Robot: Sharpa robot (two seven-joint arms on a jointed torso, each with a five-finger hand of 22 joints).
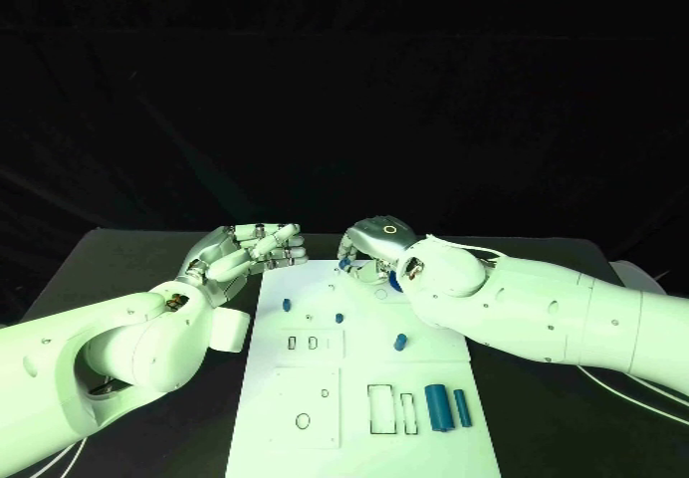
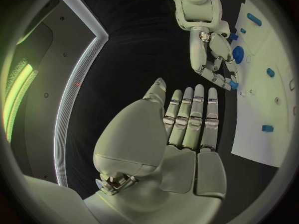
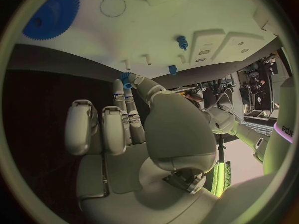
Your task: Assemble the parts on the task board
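Note:
The white task board (image 1: 309, 398) lies lengthwise in the middle of the table. My right hand (image 1: 376, 249) hovers over its far end, fingers curled downward, and pinches a small blue part (image 3: 126, 79) between thumb and a fingertip; that part (image 2: 232, 84) also shows in the left wrist view. A blue gear (image 3: 53, 12) lies on the board just under this hand. My left hand (image 1: 244, 254) floats beside the board's far left corner, fingers straight and together, palm (image 2: 187, 134) bare. Small blue parts (image 1: 288, 303) (image 1: 341, 319) (image 1: 400, 342) sit mid-board.
Two blue cylinders (image 1: 438, 406) (image 1: 462, 406) lie side by side near the board's right front, beside rectangular slots (image 1: 380, 408). Two short white pegs (image 3: 148, 59) stand near the board's far edge. White cables (image 1: 632, 383) trail along the right of the table.

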